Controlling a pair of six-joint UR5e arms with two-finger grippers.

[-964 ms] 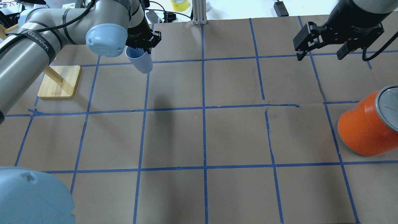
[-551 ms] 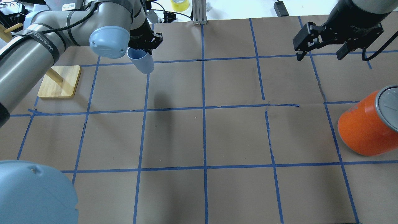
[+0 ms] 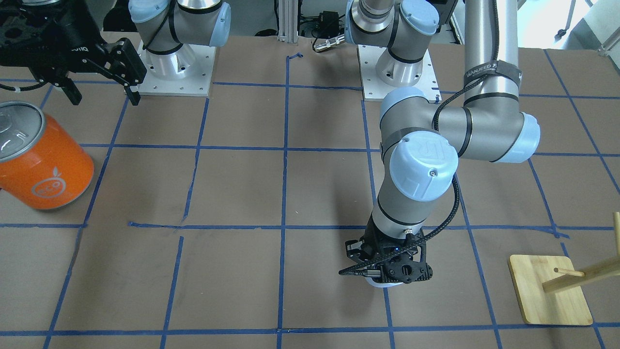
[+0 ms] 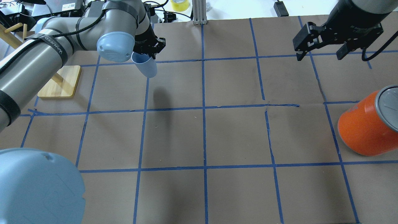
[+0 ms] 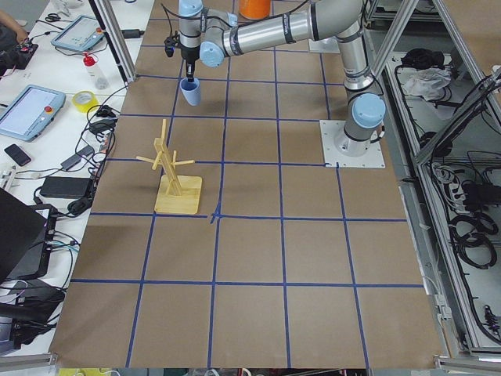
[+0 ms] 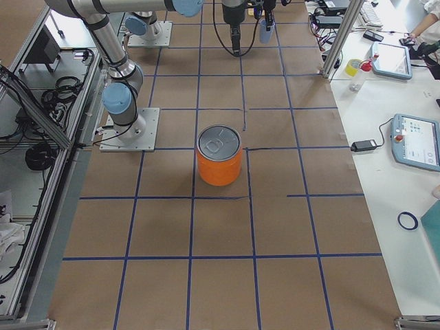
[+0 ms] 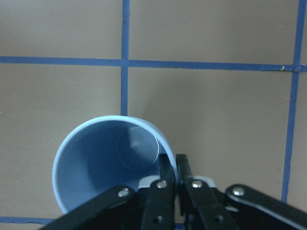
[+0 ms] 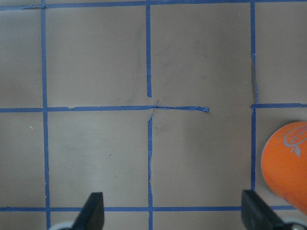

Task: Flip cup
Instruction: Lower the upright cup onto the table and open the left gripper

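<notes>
The pale blue cup (image 4: 146, 67) hangs mouth-up from my left gripper (image 4: 150, 52), off the table at the far left. In the left wrist view the two fingers (image 7: 167, 178) pinch the cup's (image 7: 96, 167) rim, one inside and one outside, and the darker blue inside shows. From the front, the gripper (image 3: 387, 274) hides all but a sliver of the cup (image 3: 385, 285). The cup also shows in the exterior left view (image 5: 190, 93). My right gripper (image 4: 320, 56) is open and empty above the far right, also seen from the front (image 3: 104, 99) and in its wrist view (image 8: 175, 215).
A large orange can (image 4: 363, 129) with a silver top stands at the right edge, also seen from the front (image 3: 43, 165) and in the right wrist view (image 8: 288, 165). A wooden peg stand (image 4: 59, 81) sits at the far left, left of the cup. Brown paper with a blue tape grid (image 4: 203, 107) covers the table.
My left gripper has moved a little lower with the cup held in it. The right arm has not moved.
</notes>
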